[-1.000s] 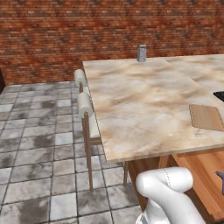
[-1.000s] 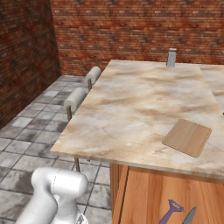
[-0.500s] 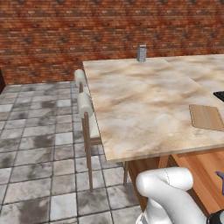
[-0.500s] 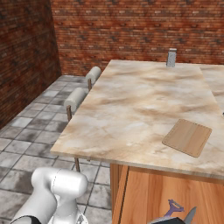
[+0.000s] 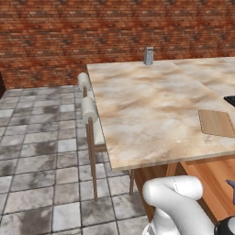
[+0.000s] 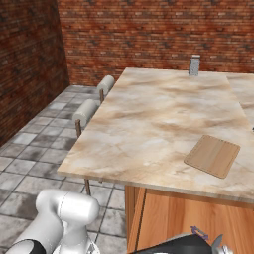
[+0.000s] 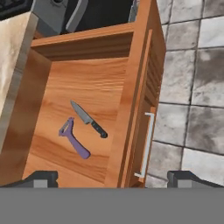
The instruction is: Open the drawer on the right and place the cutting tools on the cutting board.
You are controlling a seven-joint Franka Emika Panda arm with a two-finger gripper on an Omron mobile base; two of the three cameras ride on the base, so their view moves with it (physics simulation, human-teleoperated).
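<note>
1. Countertop [image 6: 163, 114]: marbled beige slab, broad, rectangular; lies up and away from the gripper, above the drawer level.
2. Drawer [image 7: 131, 65]: orange-brown wooden box, pulled out, interior exposed; sits directly ahead of the gripper in the hand view. Slatted front panel to the right of the finger line, fitted with a slim pale bar handle [image 7: 148, 144].
3. Floor [image 5: 41, 151]: grey stone tiles; seen beyond the drawer front in the hand view.
4. Two stools [image 5: 89, 112]: pale padded backs, thin wooden legs; ranged along the counter's far-left edge, well apart from the gripper.
5. Cutting board [image 6: 213, 155]: thin light-tan rectangle, rounded corners, darker groove near the edge; flat on the countertop near its front edge, well above the gripper, bare on top.
6. Gripper [image 7: 113, 178]: jaws spread wide, nothing between them; poised over the open drawer, left tip [image 7: 41, 178] above the drawer floor, right tip above the tiles outside the front panel.
7. Knife [image 7: 89, 119]: grey blade, dark handle; flat on the drawer floor ahead of the gripper, lying diagonally.
8. Peeler-like tool [image 7: 73, 139]: bluish-purple, forked head; flat on the drawer floor just beside the knife, nearer the left fingertip, not touching it.
9. Small grey canister [image 6: 194, 65]: upright at the counter's far edge, farthest from the gripper.
</note>
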